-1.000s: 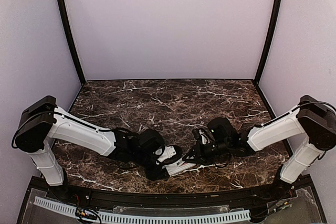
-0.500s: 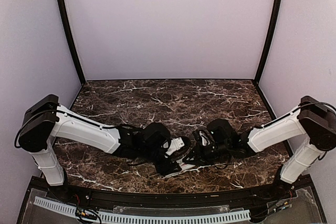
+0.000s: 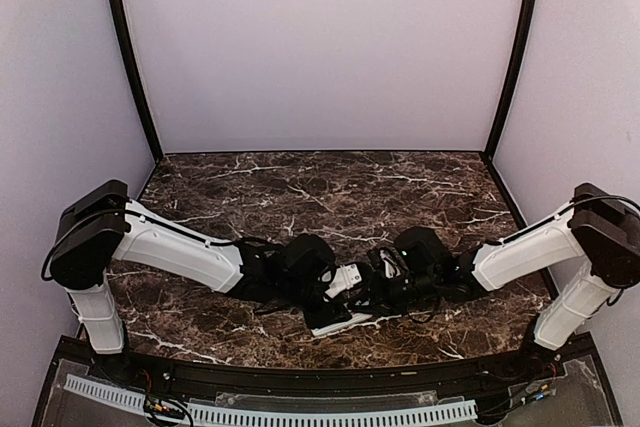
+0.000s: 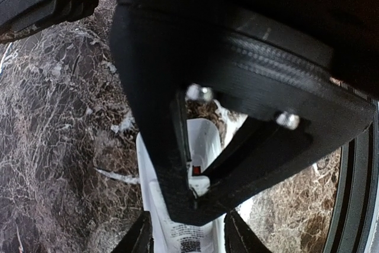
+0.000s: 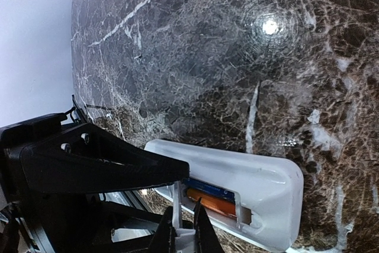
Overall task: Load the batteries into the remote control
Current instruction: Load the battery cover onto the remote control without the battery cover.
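Observation:
The white remote control (image 3: pixel 340 323) lies back-up near the table's front middle. Its compartment is open, and an orange battery (image 5: pixel 219 205) lies in it beside a blue strip. A red bit of a battery (image 4: pixel 195 169) shows in the left wrist view. My left gripper (image 4: pixel 188 238) straddles the remote (image 4: pixel 204 137), with one finger on each long side. It meets my right gripper (image 3: pixel 372 292) over the remote. My right gripper (image 5: pixel 185 238) is shut on a small flat white cover piece (image 5: pixel 176 211), held upright at the compartment's edge over the remote (image 5: pixel 237 167).
The dark marble table (image 3: pixel 320 197) has a black rail along its front edge. White walls close the back and both sides. Both arms crowd together over the front middle.
My left arm has reached to the right, over the remote toward my right gripper. The two grippers now meet over the remote. The right arm has barely moved.

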Controlling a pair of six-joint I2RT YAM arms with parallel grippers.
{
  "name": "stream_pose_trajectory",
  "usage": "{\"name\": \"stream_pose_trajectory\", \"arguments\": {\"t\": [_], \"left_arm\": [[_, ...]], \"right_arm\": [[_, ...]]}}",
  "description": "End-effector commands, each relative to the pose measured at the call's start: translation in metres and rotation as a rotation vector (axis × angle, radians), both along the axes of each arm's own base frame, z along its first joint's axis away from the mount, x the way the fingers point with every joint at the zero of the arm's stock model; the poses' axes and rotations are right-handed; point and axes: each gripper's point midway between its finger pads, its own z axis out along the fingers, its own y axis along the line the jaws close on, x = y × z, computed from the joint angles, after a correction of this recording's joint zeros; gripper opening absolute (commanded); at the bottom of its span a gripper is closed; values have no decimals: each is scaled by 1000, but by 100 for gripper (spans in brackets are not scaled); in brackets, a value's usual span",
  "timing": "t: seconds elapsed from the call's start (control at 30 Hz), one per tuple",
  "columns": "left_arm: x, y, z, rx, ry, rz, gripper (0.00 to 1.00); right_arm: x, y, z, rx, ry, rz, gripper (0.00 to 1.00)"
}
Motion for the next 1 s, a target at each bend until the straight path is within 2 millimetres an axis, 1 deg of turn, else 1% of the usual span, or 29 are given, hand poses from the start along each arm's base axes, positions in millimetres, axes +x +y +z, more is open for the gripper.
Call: {"name": "stream_pose_trajectory", "arguments": {"t": [0.0,0.07,0.17,0.2,0.27,0.4,0.5,0.73,0.87,0.97], "left_arm": [[-5,-2,2,8,-7,-39,39],[-5,-2,1,10,-3,-39,37],[-7,0,-1,18,5,-41,30],[-8,0,-1,19,9,-45,27],[-9,1,-2,25,15,-50,24],[-11,3,-4,31,20,-56,23],[-12,5,-5,34,22,-60,21],[-15,12,-12,65,32,-65,20],[-15,13,-13,70,29,-65,20],[-15,13,-13,71,26,-66,20]], "right_arm": [[-8,-12,-16,-67,25,-10,2],[-8,-12,-16,-66,25,-11,2],[-9,-12,-16,-64,27,-11,2],[-9,-13,-16,-63,27,-11,3],[-9,-13,-15,-63,24,-9,5],[-7,-15,-10,-64,10,-16,13],[-5,-16,-4,-66,-7,-17,15],[3,-30,7,-87,-43,-35,30],[7,-37,11,-92,-51,-35,31],[8,-38,10,-92,-50,-29,29]]}}
